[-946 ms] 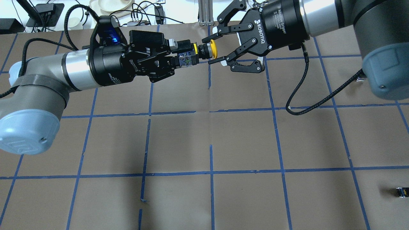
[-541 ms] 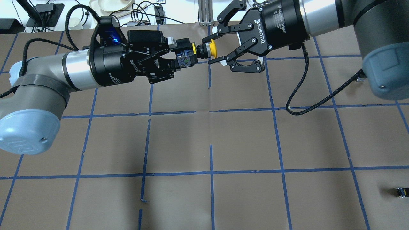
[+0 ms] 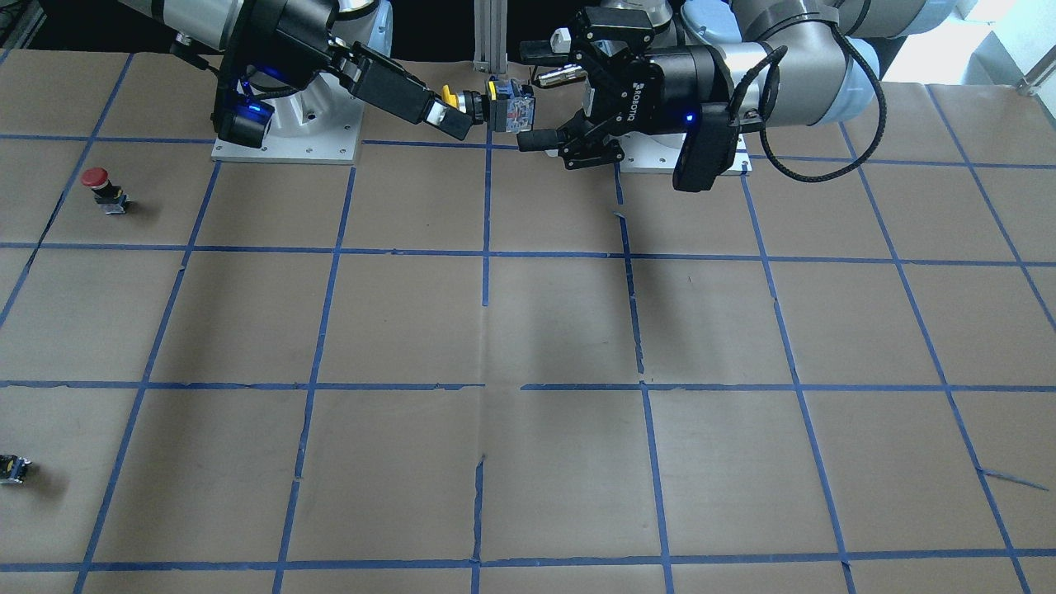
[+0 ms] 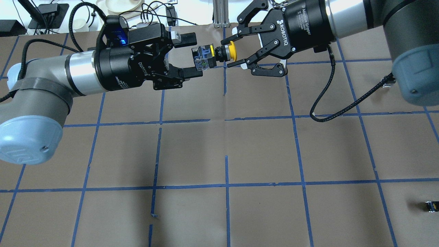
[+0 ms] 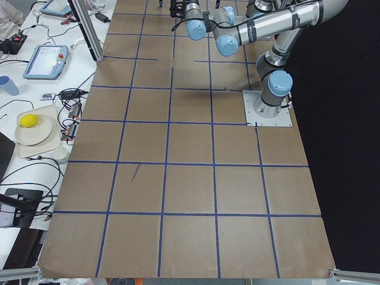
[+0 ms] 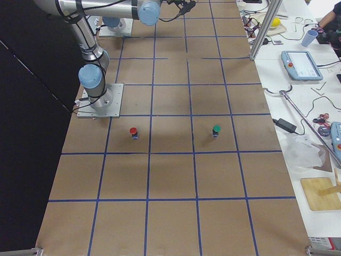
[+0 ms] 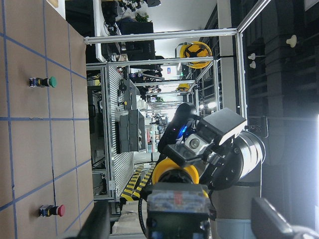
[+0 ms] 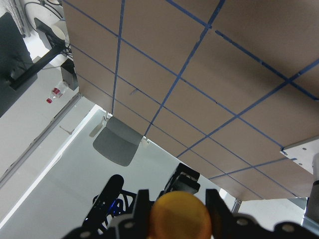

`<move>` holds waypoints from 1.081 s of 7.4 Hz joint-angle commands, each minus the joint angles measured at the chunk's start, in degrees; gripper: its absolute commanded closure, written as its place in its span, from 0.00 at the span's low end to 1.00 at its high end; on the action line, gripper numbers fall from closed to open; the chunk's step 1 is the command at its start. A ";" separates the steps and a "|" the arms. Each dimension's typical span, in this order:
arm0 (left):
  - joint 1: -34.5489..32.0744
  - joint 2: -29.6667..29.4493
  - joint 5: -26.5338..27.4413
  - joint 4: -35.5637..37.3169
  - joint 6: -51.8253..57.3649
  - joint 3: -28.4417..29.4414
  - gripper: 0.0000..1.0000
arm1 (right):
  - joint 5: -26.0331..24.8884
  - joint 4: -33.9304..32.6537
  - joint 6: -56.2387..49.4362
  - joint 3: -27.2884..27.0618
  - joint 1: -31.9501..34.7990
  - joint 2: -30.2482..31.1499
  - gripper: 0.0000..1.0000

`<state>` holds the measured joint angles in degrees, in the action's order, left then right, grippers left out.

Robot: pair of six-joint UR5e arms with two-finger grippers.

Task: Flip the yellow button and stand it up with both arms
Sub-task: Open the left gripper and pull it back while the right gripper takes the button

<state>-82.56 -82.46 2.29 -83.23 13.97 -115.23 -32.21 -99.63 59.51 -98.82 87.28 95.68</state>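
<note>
The yellow button [image 4: 212, 55] hangs level in the air above the far middle of the table, with its yellow cap pointing at the right arm. My right gripper [image 4: 228, 54] is shut on the cap end and holds it. My left gripper [image 4: 192, 54] is open, one finger on each side of the button's boxy body and clear of it. In the front-facing view the button [image 3: 505, 111] sits between the right gripper [image 3: 455, 111] and the left gripper [image 3: 536, 109]. The left wrist view shows the body [image 7: 177, 204], and the right wrist view shows the cap [image 8: 180, 216].
A red-capped button [image 3: 99, 186] sits on the table on the robot's right side. A green-capped button [image 6: 216, 129] stands further out. The brown table [image 4: 226, 144] has blue tape lines. Cables and dishes lie beyond the far edge.
My left gripper has opened and let go of the button's body. The button now hangs from my right gripper alone, which has shifted slightly to the right.
</note>
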 commanded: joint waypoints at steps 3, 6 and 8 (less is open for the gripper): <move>1.17 -1.04 30.43 8.87 -5.98 4.30 0.00 | -16.25 0.75 -11.07 0.29 -7.64 0.39 0.93; 0.04 -5.16 47.74 8.26 -6.24 14.03 0.00 | -34.68 1.10 -22.12 -0.23 -7.82 0.04 0.92; -3.03 -5.61 68.61 8.17 -5.27 17.40 0.00 | -45.79 6.70 -26.72 -0.32 -10.97 0.12 0.92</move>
<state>-83.65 -87.76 58.14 -74.93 8.31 -99.96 -70.85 -95.93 35.59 -99.04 78.32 95.79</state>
